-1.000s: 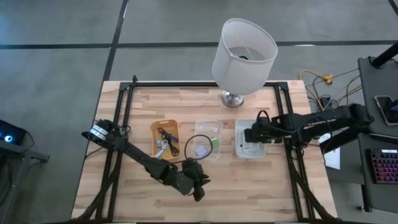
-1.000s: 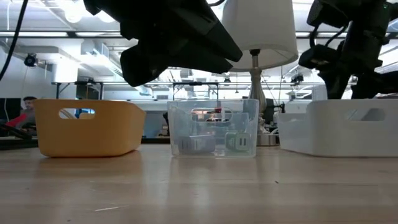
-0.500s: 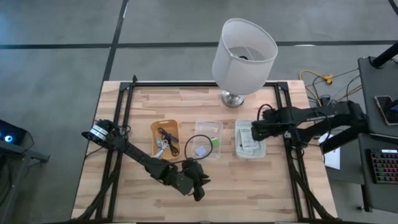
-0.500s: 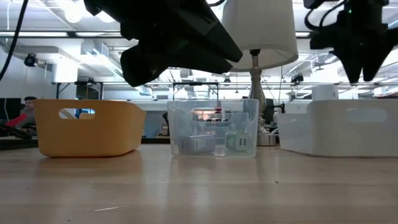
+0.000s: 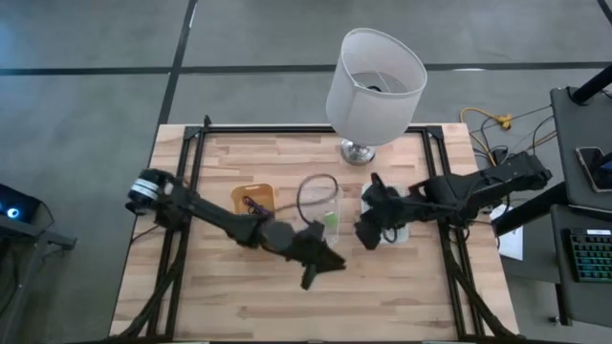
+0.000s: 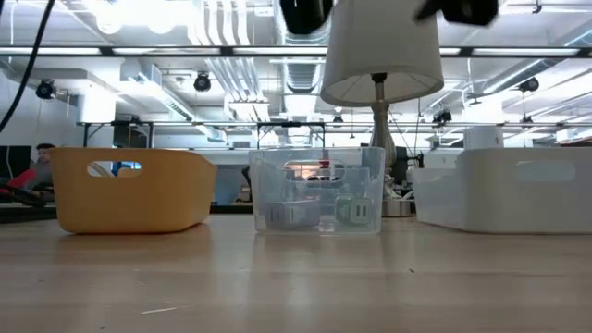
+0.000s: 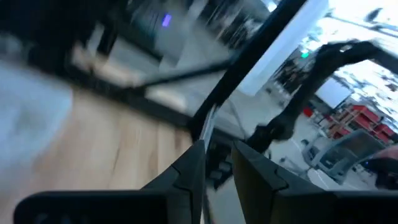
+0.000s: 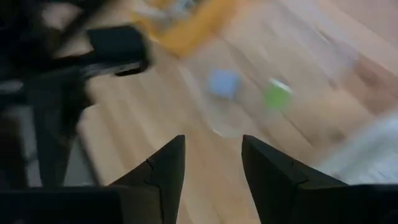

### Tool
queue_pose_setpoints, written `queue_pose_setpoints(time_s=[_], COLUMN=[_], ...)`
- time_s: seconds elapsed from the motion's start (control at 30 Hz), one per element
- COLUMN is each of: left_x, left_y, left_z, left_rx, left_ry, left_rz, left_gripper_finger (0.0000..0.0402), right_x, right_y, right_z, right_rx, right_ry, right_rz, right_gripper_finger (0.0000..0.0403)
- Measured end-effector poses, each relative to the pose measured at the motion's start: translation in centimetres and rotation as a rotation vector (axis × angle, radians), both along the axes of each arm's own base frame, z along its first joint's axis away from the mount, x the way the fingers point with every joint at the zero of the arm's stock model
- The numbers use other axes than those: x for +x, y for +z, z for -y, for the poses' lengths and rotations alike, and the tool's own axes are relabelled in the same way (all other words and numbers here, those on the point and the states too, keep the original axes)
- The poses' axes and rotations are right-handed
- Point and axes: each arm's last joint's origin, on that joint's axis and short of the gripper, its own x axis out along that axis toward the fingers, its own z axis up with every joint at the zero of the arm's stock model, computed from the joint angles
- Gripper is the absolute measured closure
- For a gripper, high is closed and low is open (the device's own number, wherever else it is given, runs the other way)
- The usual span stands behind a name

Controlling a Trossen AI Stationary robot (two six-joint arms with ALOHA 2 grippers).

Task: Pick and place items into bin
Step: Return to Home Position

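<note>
Homing | right gripper gaping empty mid-frame | left gripper barely parted beside it | you're wanting height over the white bin.

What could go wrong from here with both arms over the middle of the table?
The left gripper and right gripper hang close together by the clear plastic bin, so they might clip each other. The right gripper is also near the base of the white-shaded table lamp and could knock it.

- Table: pale wood grain.
- Lamp shade: white.
- Clear bin: transparent; green block, pale-blue block inside.
- Orange bin left of it; white bin right.
</note>
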Motion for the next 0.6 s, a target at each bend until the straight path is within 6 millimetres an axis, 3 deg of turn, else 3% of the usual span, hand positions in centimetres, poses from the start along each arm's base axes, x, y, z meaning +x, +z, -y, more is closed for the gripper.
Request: queue_pose_setpoints(time_s=[0.17, 0.3, 0.4, 0.53, 0.6], left_x=[-3.4, -7.1, -9.5, -11.7, -12.5], left_y=[6.0, 9.5, 11.0, 12.9, 13.4], left_z=[-1.6, -3.0, -4.0, -4.7, -4.9], left_rx=[0.120, 0.210, 0.280, 0.124, 0.134], left_ry=[-0.002, 0.032, 0.098, 0.107, 0.083], left_rz=[0.171, 0.192, 0.176, 0.191, 0.214], left_gripper_finger=[0.0338, 0.0338, 0.0338, 0.0338, 0.0338], right_x=[-0.7, -2.7, -4.5, -5.8, -6.2], right_y=[2.4, 3.2, 4.4, 5.7, 6.4], right_z=[-1.3, -0.8, 0.0, 0.1, 0.3], right_rx=[-0.049, -0.080, -0.002, -0.012, -0.039], right_ry=[0.030, 0.039, -0.069, -0.065, -0.047], right_rz=[0.212, 0.157, 0.126, 0.173, 0.210], right_gripper_finger=[0.0257, 0.0257, 0.0257, 0.0257, 0.0257])
